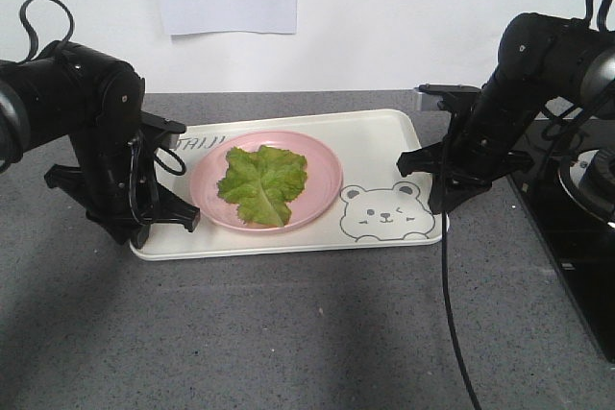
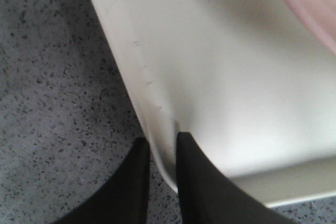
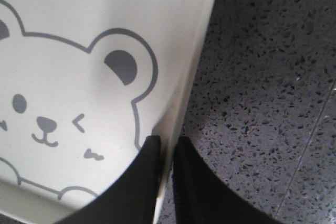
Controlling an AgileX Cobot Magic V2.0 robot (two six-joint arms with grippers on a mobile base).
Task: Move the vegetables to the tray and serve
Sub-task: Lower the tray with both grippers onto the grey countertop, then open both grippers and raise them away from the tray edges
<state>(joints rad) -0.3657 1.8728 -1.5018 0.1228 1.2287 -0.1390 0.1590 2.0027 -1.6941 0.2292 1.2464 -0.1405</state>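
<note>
- My left gripper (image 2: 161,153) pinches the tray (image 1: 370,146) rim, frame left.
- My right gripper (image 3: 167,148) clamps the opposite rim.
- Lettuce (image 1: 261,184) sits on the pink plate (image 1: 322,175), centre.

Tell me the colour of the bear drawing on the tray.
Grey outline on the cream-white tray; the bear drawing shows best in the right wrist view.

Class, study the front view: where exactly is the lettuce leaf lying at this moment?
The lettuce leaf lies on the round pink plate, which sits on the cream tray left of its bear drawing, midway between the two grippers clamping the tray's ends.
</note>
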